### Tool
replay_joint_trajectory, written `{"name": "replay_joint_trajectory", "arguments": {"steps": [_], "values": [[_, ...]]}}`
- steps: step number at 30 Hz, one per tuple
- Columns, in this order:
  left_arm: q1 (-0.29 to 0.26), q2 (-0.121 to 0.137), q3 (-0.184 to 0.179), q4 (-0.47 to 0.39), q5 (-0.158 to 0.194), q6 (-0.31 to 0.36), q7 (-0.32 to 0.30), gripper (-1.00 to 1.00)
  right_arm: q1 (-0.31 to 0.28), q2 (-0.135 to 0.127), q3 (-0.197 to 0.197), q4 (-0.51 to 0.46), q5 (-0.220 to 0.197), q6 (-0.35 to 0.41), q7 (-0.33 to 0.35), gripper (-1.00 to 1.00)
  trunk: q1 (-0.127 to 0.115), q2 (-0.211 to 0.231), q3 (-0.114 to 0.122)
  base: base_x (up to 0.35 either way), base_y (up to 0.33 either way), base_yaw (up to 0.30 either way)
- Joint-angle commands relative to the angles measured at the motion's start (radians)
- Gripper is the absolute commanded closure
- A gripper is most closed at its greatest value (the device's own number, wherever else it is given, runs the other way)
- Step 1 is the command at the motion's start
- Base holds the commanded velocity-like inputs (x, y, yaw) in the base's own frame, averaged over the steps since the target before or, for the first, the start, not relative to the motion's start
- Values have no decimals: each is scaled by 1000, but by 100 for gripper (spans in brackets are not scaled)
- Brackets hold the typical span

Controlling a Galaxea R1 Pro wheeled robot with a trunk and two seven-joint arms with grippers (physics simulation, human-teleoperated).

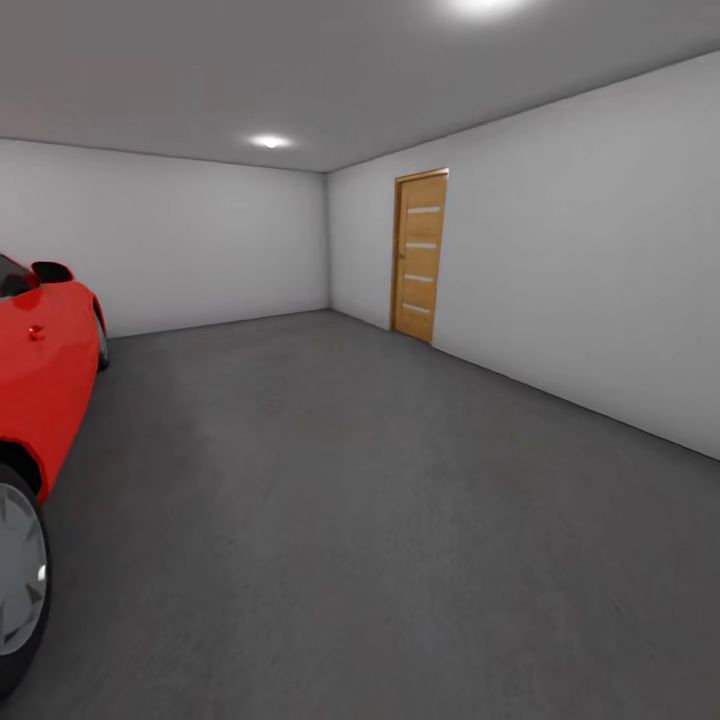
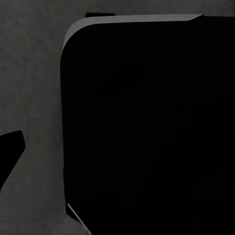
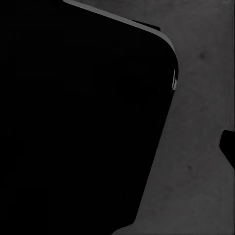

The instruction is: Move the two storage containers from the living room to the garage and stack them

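LOCATION: garage, red car [image 1: 40, 390] at my left, wooden door [image 1: 420, 255] beyond it | FLOOR [image 1: 380, 520]: bare beside car, suitable drop zone | CONTAINERS: none seen | TOOLS: opening indeterminate, wrist views dark.

Bare garage [image 1: 560, 250], dark grey floor [image 1: 380, 520]
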Motion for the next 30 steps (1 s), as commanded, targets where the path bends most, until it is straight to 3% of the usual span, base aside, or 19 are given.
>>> {"name": "replay_joint_trajectory", "arguments": {"steps": [1, 30], "values": [[0, 0, 1, 0, 3, -2, 0, -100, 0, 0, 7, 0, 1, -3, -1, -100, 1, 0, -1, 321, -60, 0], [0, 0, 0, 0, 4, 4, 0, -100, 0, -7, 8, 0, 4, -5, 3, -100, 1, 0, -1, 323, -5, 0]]}}
